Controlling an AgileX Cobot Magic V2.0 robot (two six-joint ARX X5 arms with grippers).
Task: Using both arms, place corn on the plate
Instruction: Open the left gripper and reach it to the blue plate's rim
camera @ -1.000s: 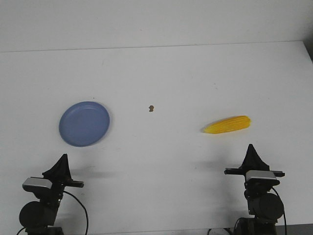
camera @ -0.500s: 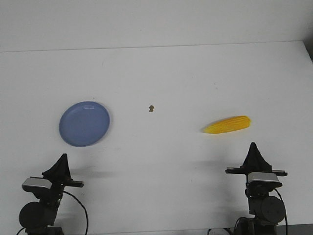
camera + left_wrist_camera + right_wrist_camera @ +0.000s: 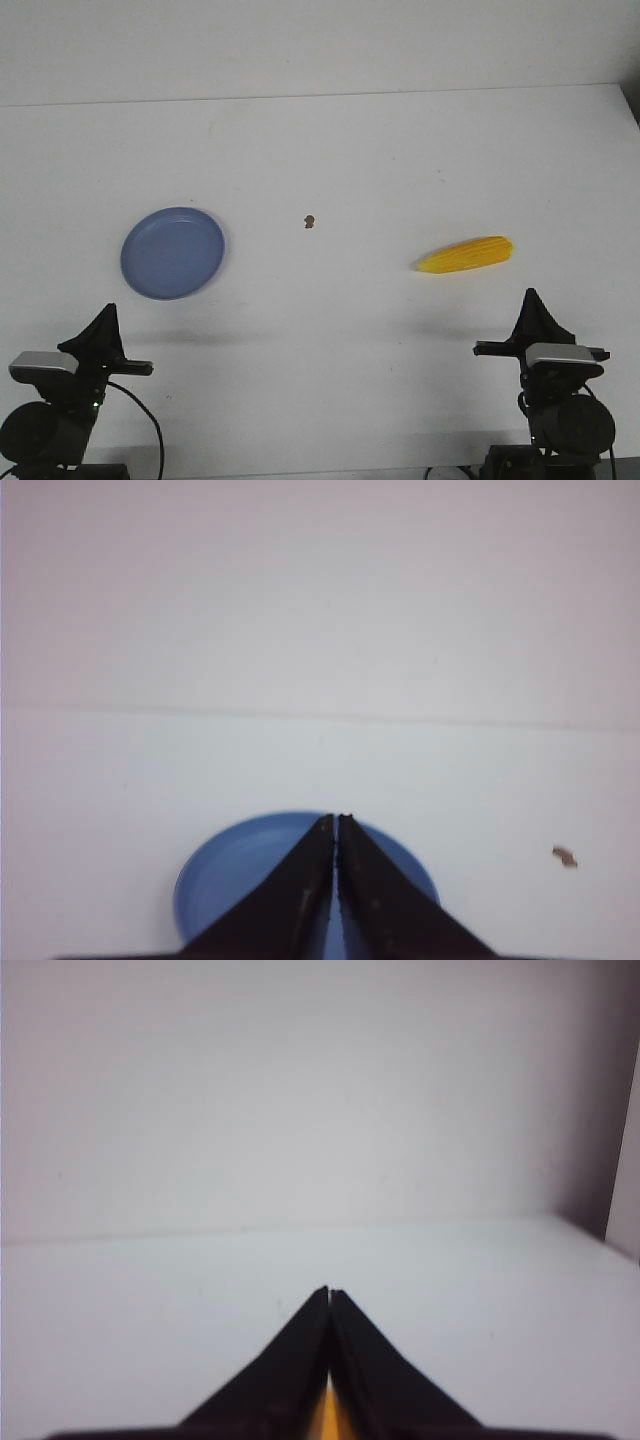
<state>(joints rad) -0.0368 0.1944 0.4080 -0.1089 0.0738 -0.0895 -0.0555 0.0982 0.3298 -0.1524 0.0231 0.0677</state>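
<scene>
The yellow-orange corn [image 3: 466, 255] lies on its side on the white table at the right. The blue plate [image 3: 172, 252] sits empty at the left. My left gripper [image 3: 104, 313] is shut and empty, near the table's front edge, short of the plate. My right gripper [image 3: 531, 296] is shut and empty, near the front edge, short of the corn. In the left wrist view the shut fingers [image 3: 337, 817] point at the plate [image 3: 240, 865]. In the right wrist view the shut gripper [image 3: 329, 1291] hides most of the corn [image 3: 329, 1422], a sliver of which shows between the fingers.
A small brown crumb [image 3: 310, 221] lies on the table [image 3: 330, 150] between plate and corn; it also shows in the left wrist view [image 3: 565, 856]. The table's far edge meets a pale wall. The table's right edge [image 3: 630, 110] is close to the corn's side.
Both arms have moved up and slightly outward; the left moved more. Corn and plate have not moved.
</scene>
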